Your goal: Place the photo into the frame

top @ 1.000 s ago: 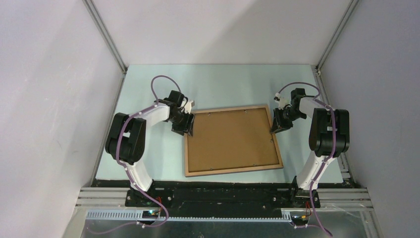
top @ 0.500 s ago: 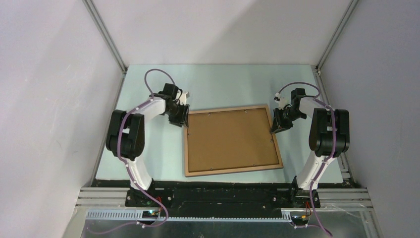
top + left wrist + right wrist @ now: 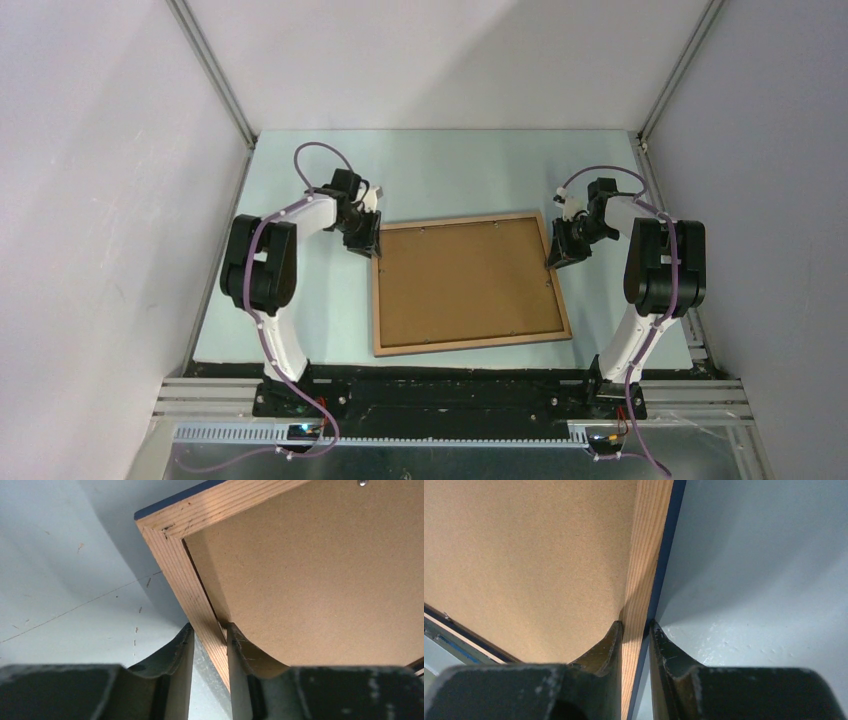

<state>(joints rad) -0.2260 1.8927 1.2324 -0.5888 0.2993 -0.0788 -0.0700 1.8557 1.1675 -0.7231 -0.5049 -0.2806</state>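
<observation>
Fingers (image 3: 606,647) of the right gripper (image 3: 635,630) pinch the frame's (image 3: 649,540) right rail. The left gripper (image 3: 207,632) narrowly straddles the left rail near the far corner, but I can't tell if it grips. The table (image 3: 300,300) extends on both sides.

The frame (image 3: 470,343) lies flat on the bench (image 3: 450,175), midway between the two arms and turned slightly askew. The backing board (image 3: 465,282) sits inside its rails. The left claw (image 3: 368,243) is at the frame's far left corner, astride the left rail, with one finger on the outer side and the other on the board side. The right claw (image 3: 558,250) is at the opposite rail near the far right corner, a finger against each side of it. Both arm bases stand in front of the frame's near rail.
</observation>
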